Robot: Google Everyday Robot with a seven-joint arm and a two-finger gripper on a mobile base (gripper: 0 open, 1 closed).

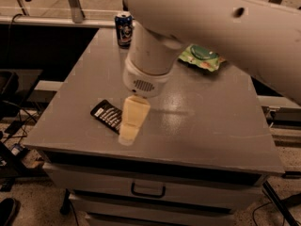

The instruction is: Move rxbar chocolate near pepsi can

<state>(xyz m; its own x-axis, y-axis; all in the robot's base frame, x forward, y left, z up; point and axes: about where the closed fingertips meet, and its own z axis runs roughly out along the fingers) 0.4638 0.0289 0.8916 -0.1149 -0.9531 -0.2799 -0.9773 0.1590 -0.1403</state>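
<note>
Where the cabinet faces the camera: a drawer with a dark handle (147,190) sits under the table's front edge, at 6 o'clock in the view.
Table (211,126): a grey, slightly shiny top that takes up the middle of the view, seen from above its front edge.
Gripper (127,136): cream-coloured, pointing down and a little toward the front, low over the table at about 7 o'clock from the top's centre and close to the front edge.
Grip: whether it is released or clenched cannot be told from this view; nothing can be seen held in it.
Chocolate bar (106,114): a flat black wrapper with white lettering, lying on the table at about 8 o'clock from the centre, turned at a slant. It lies at 9 o'clock from the gripper, and its right end is hidden behind the gripper. Whether the two touch cannot be told.
Arm (148,65): a thick white wrist with a small grille rises from the gripper toward 1 o'clock and fills the upper right of the view.
Chip bag (202,58): green and crinkly, flat on the table at about 1 o'clock from the centre, partly covered by the arm.
Soda can (123,28): dark blue with a silver rim, upright at the far left corner, about 11 o'clock, well apart from the chocolate bar.
</note>
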